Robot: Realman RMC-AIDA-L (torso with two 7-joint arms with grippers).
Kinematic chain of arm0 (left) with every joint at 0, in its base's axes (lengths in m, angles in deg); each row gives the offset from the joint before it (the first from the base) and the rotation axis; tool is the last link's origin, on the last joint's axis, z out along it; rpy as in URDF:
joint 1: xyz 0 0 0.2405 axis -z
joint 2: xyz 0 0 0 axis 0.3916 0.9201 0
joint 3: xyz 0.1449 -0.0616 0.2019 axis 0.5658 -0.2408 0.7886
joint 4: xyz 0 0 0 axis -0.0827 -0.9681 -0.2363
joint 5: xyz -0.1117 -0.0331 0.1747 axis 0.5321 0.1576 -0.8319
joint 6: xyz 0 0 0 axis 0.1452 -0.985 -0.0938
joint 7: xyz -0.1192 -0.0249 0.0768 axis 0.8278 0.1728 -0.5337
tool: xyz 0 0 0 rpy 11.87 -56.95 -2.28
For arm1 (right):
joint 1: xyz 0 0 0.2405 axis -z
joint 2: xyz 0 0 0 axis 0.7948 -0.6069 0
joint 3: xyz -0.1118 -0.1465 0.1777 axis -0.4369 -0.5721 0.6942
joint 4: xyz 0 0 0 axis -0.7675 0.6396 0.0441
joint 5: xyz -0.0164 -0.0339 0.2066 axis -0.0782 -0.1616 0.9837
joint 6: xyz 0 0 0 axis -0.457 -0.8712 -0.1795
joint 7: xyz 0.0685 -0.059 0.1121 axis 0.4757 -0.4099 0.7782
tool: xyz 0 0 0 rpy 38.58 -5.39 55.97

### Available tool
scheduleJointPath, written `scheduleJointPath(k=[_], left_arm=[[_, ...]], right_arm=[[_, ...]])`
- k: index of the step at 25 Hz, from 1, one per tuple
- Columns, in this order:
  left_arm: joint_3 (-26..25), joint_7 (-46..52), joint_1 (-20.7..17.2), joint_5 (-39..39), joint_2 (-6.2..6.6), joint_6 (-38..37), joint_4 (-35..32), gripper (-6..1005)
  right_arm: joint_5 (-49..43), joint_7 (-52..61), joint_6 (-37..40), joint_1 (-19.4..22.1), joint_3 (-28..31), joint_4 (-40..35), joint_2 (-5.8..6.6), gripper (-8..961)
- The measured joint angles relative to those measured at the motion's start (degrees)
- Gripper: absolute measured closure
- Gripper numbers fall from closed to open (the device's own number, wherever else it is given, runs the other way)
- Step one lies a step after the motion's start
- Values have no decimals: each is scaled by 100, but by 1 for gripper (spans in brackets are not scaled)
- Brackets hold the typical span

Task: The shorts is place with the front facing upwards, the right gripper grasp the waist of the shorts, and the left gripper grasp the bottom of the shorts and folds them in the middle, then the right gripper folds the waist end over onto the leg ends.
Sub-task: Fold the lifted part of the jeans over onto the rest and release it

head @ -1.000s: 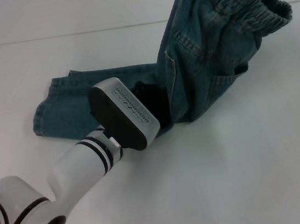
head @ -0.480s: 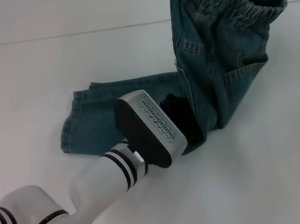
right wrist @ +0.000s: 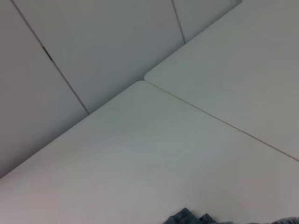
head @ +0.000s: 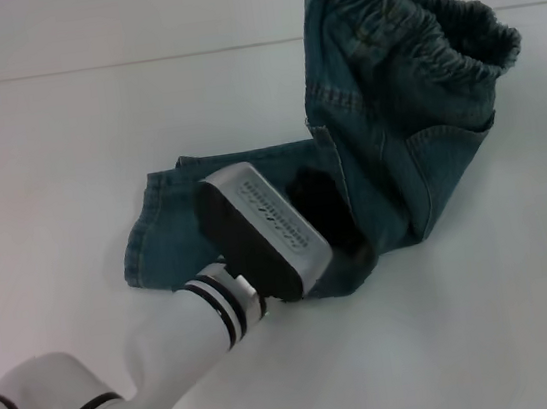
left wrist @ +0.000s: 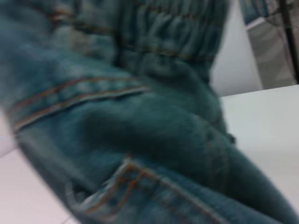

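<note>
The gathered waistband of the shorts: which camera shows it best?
The head view. It shows the whole ruffled waistband lifted above the table, while the legs of the shorts lie flat below. The left wrist view shows only a blurred close-up of gathers; the right wrist view catches just a scrap of denim.

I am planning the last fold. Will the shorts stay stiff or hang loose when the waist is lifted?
Probably loose: the shorts drape and crease below the raised waist. They seem fairly heavy, since the legs stay flat on the table. The left gripper sits at the fold.
</note>
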Motion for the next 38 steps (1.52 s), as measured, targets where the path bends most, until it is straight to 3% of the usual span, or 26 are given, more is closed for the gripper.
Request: scheduleJointPath(k=[13,18,28,35,38], left_arm=[[-628,295,-719,-8,0,-656,-410,988],[-1018,918,-877,-10,-1,-899,-707,987],[-2349,2953,-1425,6,46,-2018,-1761,986],[-2570,4060,-1739,38,60,-2503,-2439,987],[-2673,4378,-1865,40,68,-2688,-2635,987]], right_arm=[[16,-218,-80,149,40,216,74,889],[21,-324,-89,182,49,333,75,888],[79,-494,-92,240,82,419,74,873],[85,-804,-285,-117,-161,1017,50,862],[85,-1013,-411,-405,-371,1427,-21,858]])
